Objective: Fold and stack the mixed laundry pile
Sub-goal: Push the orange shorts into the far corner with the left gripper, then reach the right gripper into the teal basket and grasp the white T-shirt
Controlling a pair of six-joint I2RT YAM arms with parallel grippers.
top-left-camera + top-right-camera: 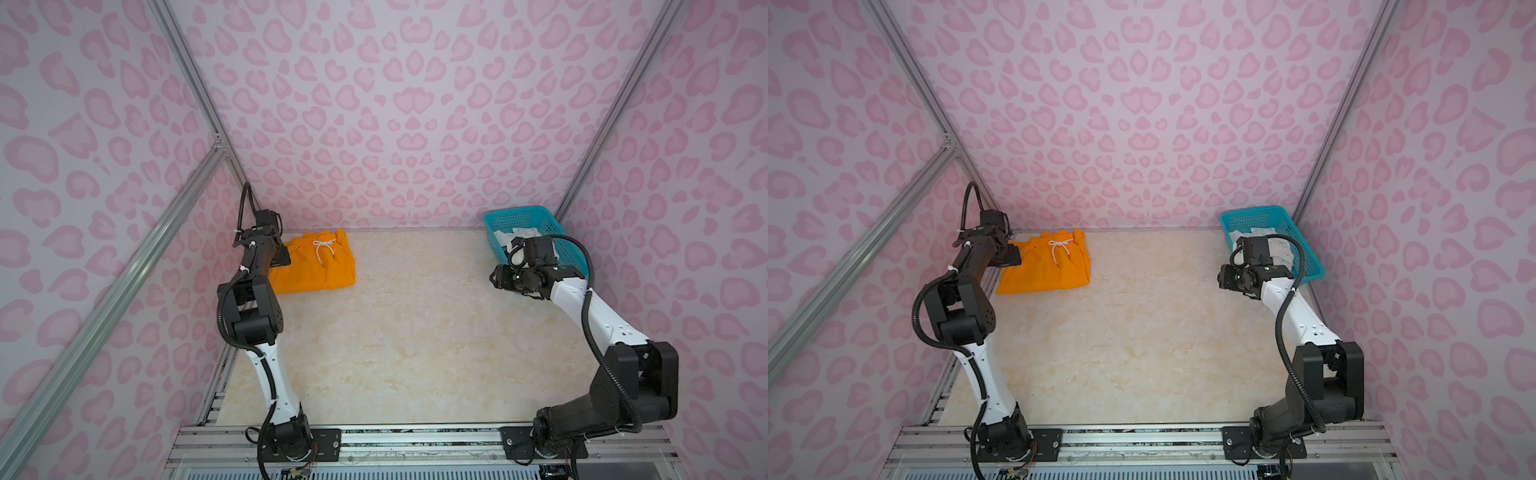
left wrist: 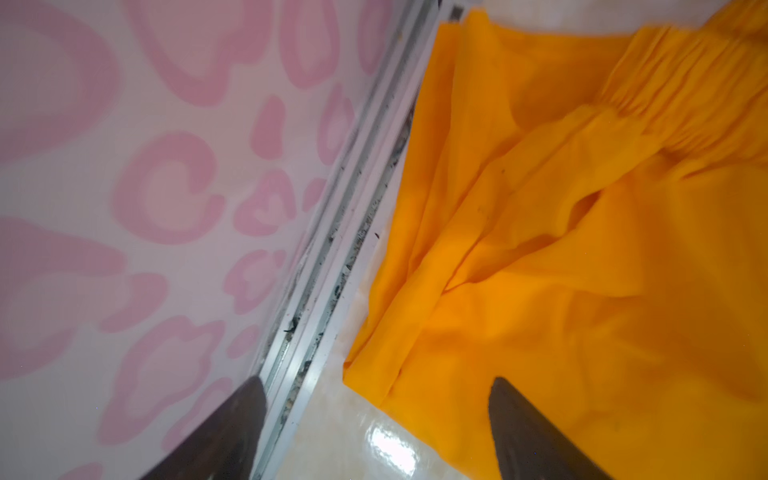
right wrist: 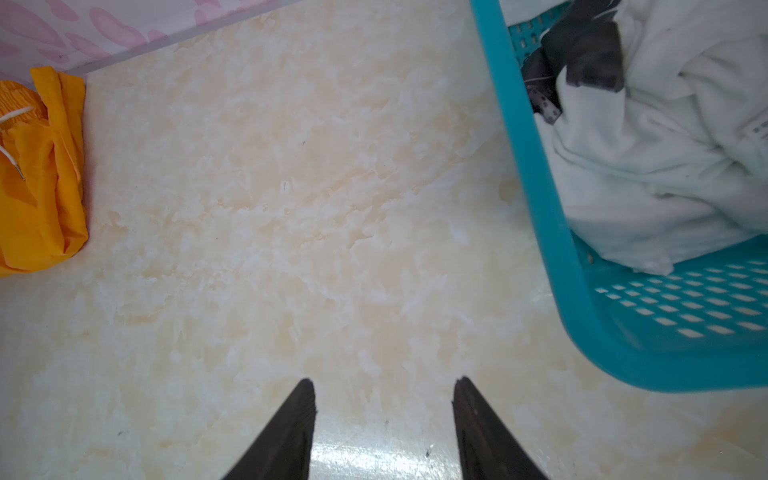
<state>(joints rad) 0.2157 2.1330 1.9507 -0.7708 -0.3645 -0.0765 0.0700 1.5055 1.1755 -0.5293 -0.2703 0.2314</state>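
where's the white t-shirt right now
In both top views the white T-shirt lies crumpled inside the teal basket at the far right corner of the table, next to the open, empty right gripper.

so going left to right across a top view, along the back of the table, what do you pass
orange shorts → bare table → teal basket with the white t-shirt in it
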